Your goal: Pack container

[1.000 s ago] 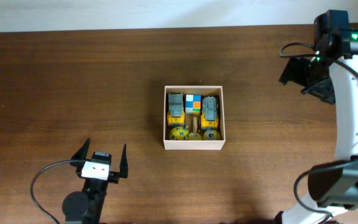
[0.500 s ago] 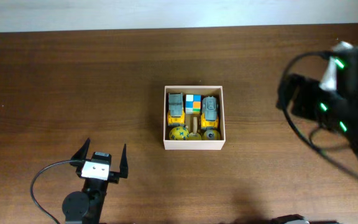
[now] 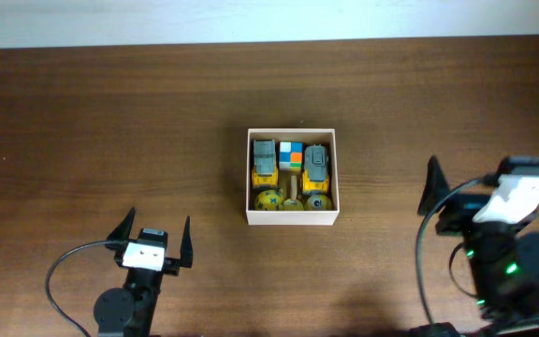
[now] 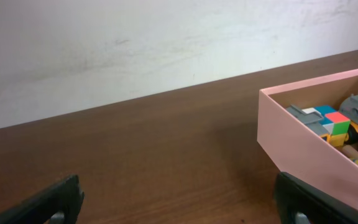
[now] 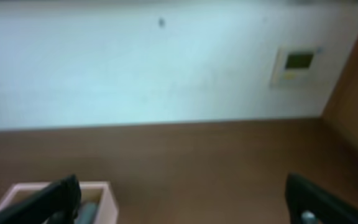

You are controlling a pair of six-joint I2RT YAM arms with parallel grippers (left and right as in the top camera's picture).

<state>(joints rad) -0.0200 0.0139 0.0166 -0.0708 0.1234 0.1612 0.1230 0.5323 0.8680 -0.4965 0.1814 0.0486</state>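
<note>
Overhead view of a dark brown wooden worktop [image 3: 110, 112]. The container [image 3: 291, 218], a shallow, open, pale pink cardboard box, sits at the centre of the frame. It is packed tight: two yellow-and-grey toy trucks [image 3: 264, 164] stand along its left and right sides, with a multicoloured cube [image 3: 291, 155] between them at the top. Two yellow balls [image 3: 269, 200] lie along the bottom edge, with a small tan piece [image 3: 294, 198] between them.

The left gripper [image 3: 161, 215] sits at the lower left, fingers spread wide and holding nothing, well apart from the container. A black cable [image 3: 64, 271] loops beside its arm.

The right gripper [image 5: 185, 202] is at the lower right of the overhead frame. Its wrist view is blurred but shows the fingers spread wide and holding nothing. It also shows a container corner at the lower left and a white wall [image 5: 135, 62] with a small panel [image 5: 297, 65].
</note>
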